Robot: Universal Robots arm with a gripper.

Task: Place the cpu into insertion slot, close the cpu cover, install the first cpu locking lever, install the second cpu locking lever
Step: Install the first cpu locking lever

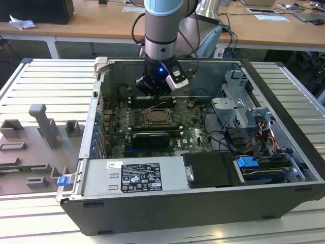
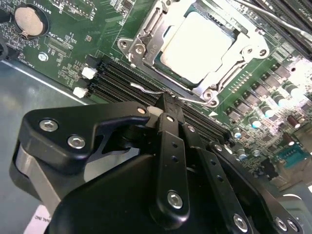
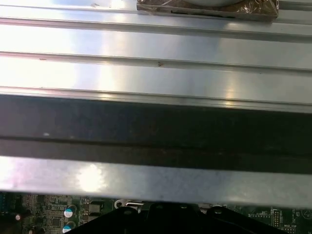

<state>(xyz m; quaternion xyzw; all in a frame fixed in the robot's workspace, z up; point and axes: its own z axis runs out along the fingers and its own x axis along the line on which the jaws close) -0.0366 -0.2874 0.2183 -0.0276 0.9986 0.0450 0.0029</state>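
In the second wrist view the cpu (image 2: pixel 200 44) lies flat in the insertion slot (image 2: pixel 214 100). The shiny cpu cover (image 2: pixel 146 44) is folded down around the cpu, whose pale face shows through the window. A thin wire locking lever (image 2: pixel 146 89) runs along the slot's edge beside the memory slots. My gripper (image 2: pixel 163 103) has its black fingers (image 2: pixel 170 141) drawn together, with the tips right at this lever's end. In the exterior view the gripper (image 1: pixel 155 91) hangs inside the open case, just behind the insertion slot (image 1: pixel 159 117).
Long black memory slots (image 2: pixel 112 80) and a coin battery (image 2: pixel 29 22) lie close to the fingers. A black graphics card (image 1: pixel 148 138), a power supply (image 1: pixel 134 175) and a drive cage (image 1: pixel 244 112) stand in the case. A grey fixture (image 1: pixel 35 147) sits at the exterior view's left.
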